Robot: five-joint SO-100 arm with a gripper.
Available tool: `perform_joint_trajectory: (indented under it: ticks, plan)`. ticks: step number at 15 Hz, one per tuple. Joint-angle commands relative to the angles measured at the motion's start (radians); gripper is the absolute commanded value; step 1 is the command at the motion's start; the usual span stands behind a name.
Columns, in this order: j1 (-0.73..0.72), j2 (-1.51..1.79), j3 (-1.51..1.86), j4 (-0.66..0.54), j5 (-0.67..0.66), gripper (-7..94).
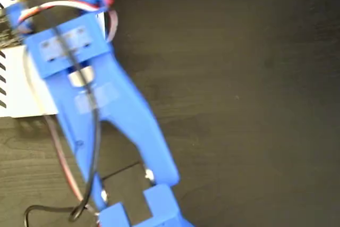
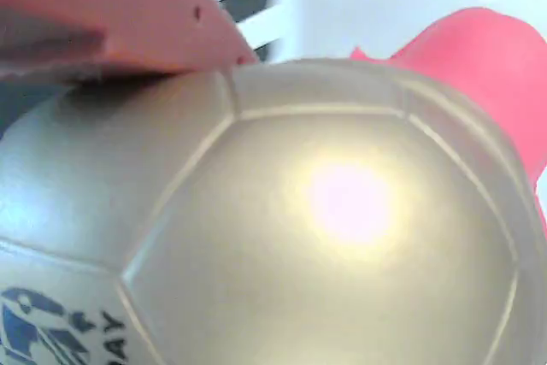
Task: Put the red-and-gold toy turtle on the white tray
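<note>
The dark wood-grain surface point(image 1: 239, 78) fills most of the fixed view, and across its left side the blue arm point(image 1: 106, 110) stretches from the bottom edge up to the top left corner, trailing black and red cables. Its upper end hangs over the white tray point(image 1: 18, 97), of which only a strip shows at the left edge, with black diagonal stripes along its border; the tool itself is hidden beneath the arm's body there. In the wrist view the red-and-gold toy turtle point(image 2: 282, 228) fills nearly the whole picture: a shiny gold domed shell divided by raised seams into panels, a bright glare spot near its middle, dark blue-black printed markings at the lower left, and a red-pink limb or head poking out at the upper right. One pink finger point(image 2: 111, 14) of the tool lies against the shell at the upper left, touching it; the other finger is out of sight, so I judge the tool is closed around the turtle and carrying it, though how wide the jaws stand cannot be read. Behind the shell show white tray and black stripes, so the turtle appears to sit directly under the tool and above the tray's striped edge. The coming move looks like a short lowering and release, perhaps shifted further inward from that border.
</note>
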Motion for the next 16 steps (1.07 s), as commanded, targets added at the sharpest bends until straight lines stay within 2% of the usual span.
perform_joint_trajectory:
  ticks: [1,11,16]
  plan:
    - [-0.035,0.038,-0.02,0.005,0.02,0]
    - [-0.086,-0.107,-0.086,-0.008,0.069,0]
    - [-0.109,-0.126,-0.101,-0.003,0.071,4]
